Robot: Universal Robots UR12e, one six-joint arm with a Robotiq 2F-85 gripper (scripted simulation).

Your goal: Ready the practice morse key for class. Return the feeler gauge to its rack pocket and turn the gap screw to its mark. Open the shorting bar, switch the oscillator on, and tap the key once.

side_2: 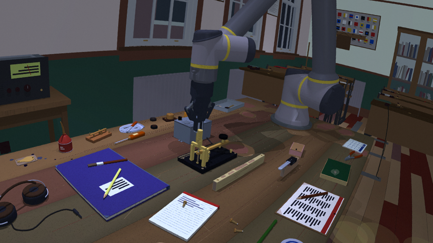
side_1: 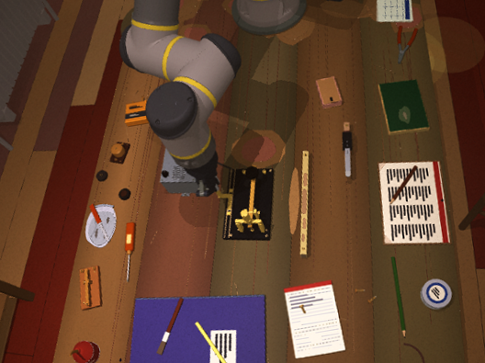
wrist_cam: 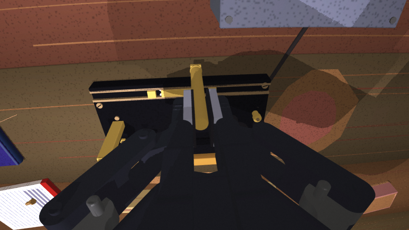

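Note:
The brass shorting bar is held in my closed gripper, and it stands raised at the left edge of the morse key's black base. The key's brass lever runs along the base to a black knob at its far end. The grey oscillator box sits just behind and left of the key, joined to it by a thin dark wire. The feeler gauge lies on the bench to the right, with a small pink block beyond it.
Behind the key stands the arm's base. A slotted wooden rack lies right of the key. In front lie a blue folder and a notepad. A screwdriver and a dish lie to the left.

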